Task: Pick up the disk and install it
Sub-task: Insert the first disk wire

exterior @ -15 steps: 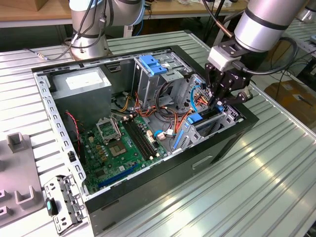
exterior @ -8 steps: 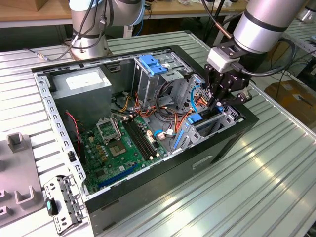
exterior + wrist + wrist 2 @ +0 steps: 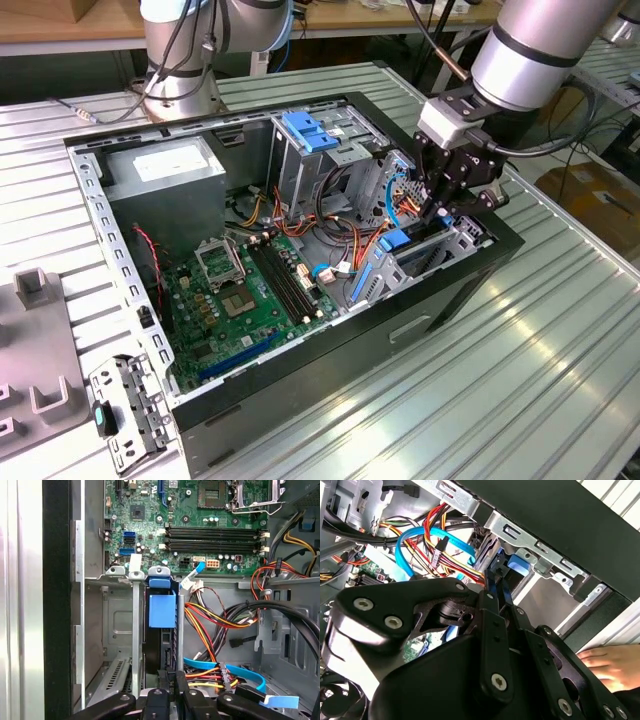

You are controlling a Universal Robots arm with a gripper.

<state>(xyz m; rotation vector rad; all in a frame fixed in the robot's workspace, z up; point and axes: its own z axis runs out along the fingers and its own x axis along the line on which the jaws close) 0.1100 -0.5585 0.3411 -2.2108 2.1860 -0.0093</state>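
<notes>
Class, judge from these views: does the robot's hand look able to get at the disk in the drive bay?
Probably yes: the hand sits right at the edge of the disk, and the cables lie beside it.

One open computer case (image 3: pixel 480 270) sits on the worktop (image 3: pixel 500 380), holding one green motherboard (image 3: pixel 240 300) and one grey power supply box (image 3: pixel 165 170). Two robot arms: one (image 3: pixel 540 50) over the case, another (image 3: pixel 180 50) behind. One disk (image 3: pixel 162 625) stands in its bay. One hand (image 3: pixel 612 665) rests outside.
</notes>
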